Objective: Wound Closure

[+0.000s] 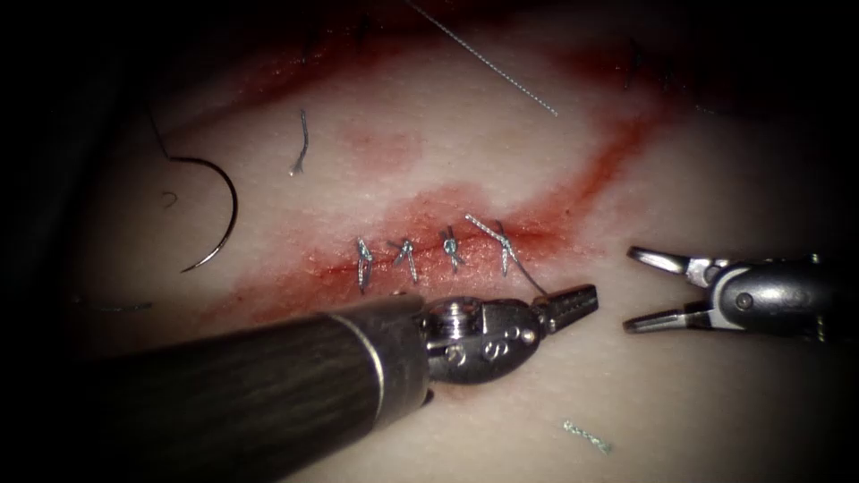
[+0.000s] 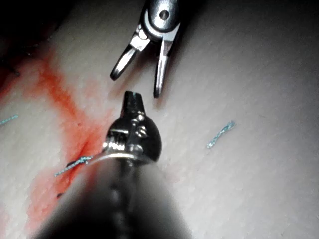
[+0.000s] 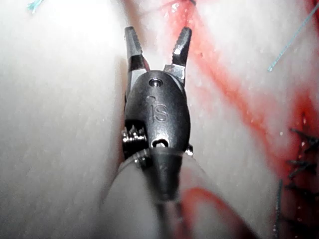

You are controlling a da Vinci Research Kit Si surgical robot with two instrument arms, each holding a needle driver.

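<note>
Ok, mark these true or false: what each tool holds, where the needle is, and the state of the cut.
1. The left tool is shut on the thread. True.
2. The right tool holds the needle. False: its jaws are open and hold nothing.
3. The needle lies free on the tissue, left of the cut. True.
4. The cut bears no stitches. False: several stitches cross it.

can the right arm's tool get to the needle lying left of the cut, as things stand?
Probably not directly. The right tool, jaws open and holding nothing, sits right of the cut; the needle lies free on the tissue at far left. The left tool, shut on the thread, lies across between them.
</note>
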